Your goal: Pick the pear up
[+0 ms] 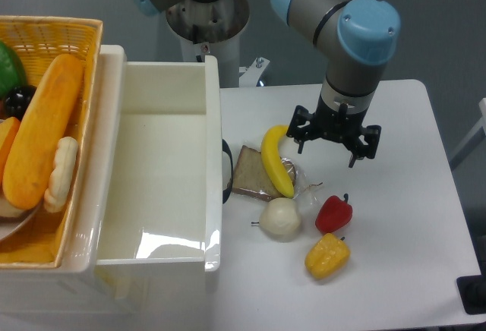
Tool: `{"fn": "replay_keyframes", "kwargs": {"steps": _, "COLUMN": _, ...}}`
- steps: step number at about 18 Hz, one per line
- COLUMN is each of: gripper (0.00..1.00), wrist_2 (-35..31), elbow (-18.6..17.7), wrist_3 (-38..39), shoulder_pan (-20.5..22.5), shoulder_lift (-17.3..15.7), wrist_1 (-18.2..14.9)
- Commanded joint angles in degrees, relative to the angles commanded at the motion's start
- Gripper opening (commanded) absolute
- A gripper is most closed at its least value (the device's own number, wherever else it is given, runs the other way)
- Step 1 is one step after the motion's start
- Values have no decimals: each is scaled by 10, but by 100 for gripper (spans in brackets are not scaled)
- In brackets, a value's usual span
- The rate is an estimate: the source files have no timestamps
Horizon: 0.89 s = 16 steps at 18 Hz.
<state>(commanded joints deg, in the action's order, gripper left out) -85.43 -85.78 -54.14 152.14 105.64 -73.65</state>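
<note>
The pear (280, 219) is a pale cream, roundish fruit lying on the white table (402, 194), its thin dark stem pointing left. My gripper (332, 143) hangs above the table, up and to the right of the pear and well apart from it. Its black fingers (367, 146) are spread open with nothing between them. Nothing covers the pear.
A yellow banana (275, 160) lies over a slice of brown bread (252, 173) just above the pear. A red pepper (333, 213) and a yellow pepper (327, 255) sit to its right. A white bin (159, 164) and a wicker basket (76, 42) of food stand on the left.
</note>
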Motion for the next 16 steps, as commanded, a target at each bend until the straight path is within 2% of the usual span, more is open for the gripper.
{"fn": "replay_keyframes", "kwargs": {"steps": 10, "gripper": 100, "wrist_2": 2, "elbow": -3, "wrist_3": 4, "shoulder_pan": -3, "shoulder_lift": 3, "wrist_1": 4}}
{"fn": "replay_keyframes", "kwargs": {"steps": 16, "gripper": 100, "wrist_2": 3, "elbow": -18, "wrist_3": 10, "shoulder_pan": -8, "shoulder_lift": 26, "wrist_1": 30}}
